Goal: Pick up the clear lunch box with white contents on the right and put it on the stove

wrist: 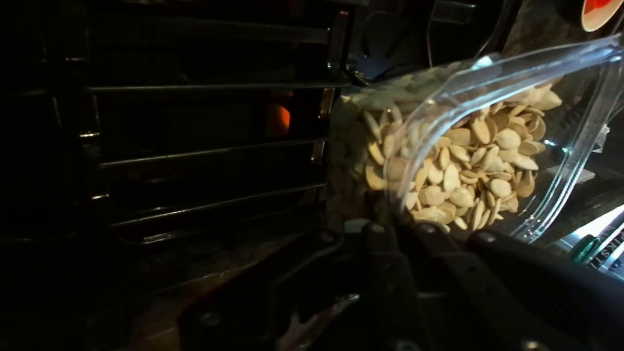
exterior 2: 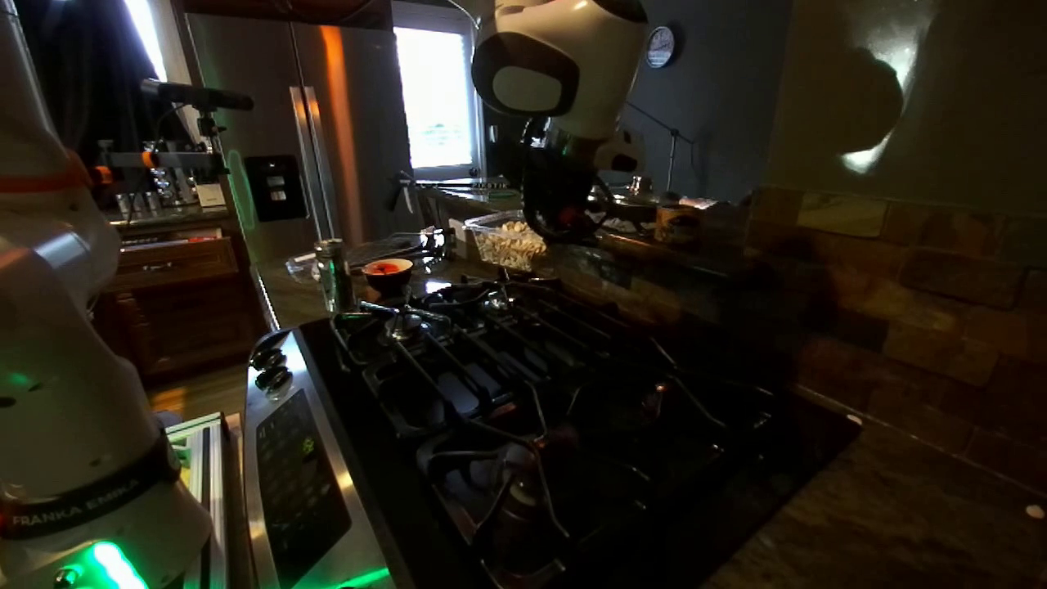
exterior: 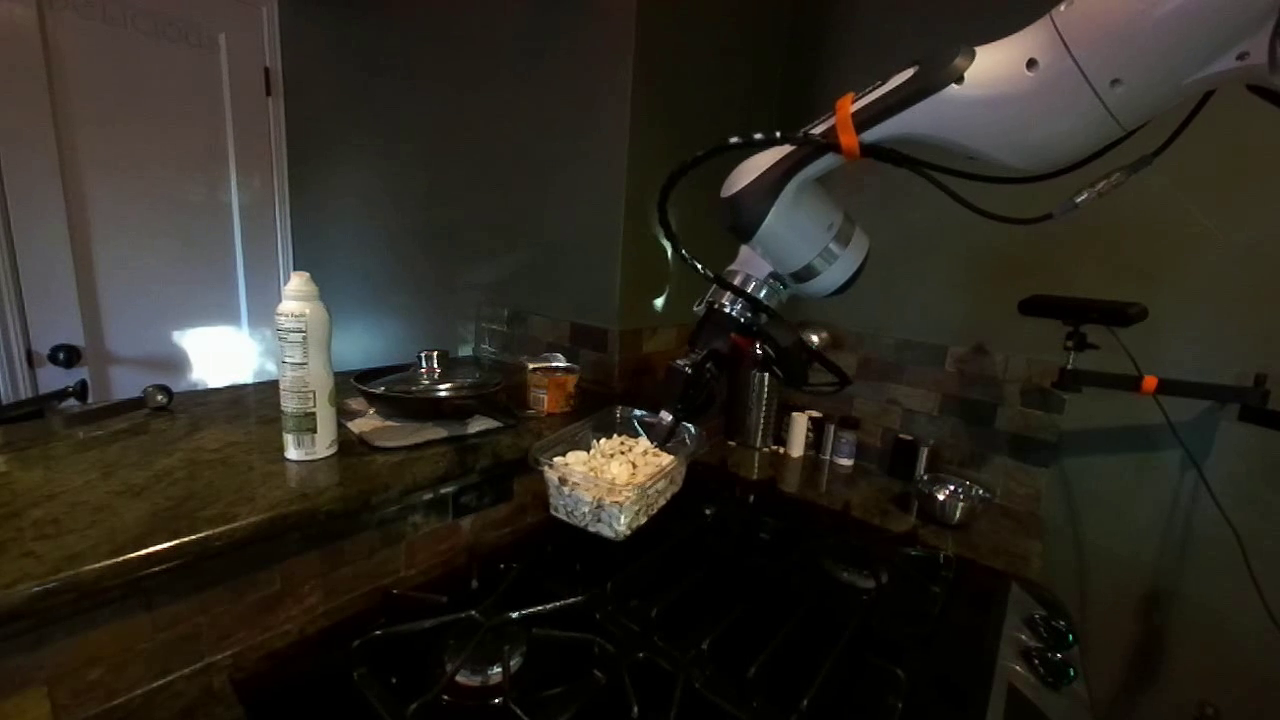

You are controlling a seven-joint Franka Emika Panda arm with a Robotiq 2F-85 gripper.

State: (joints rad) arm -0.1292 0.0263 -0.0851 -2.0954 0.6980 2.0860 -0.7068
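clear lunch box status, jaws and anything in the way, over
Jaws shut on clear lunch box. Box aloft, not yet on stove. Possible snag: raised grates, could make landing uneven.

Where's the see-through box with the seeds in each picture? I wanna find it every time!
In an exterior view: the see-through box is just below the middle.
In an exterior view: the see-through box is just above the middle, small.
Wrist view: the see-through box is big, in the right half.
Shared landmark: the black stove, mostly below the box in both exterior views and mostly left of it in the wrist view.
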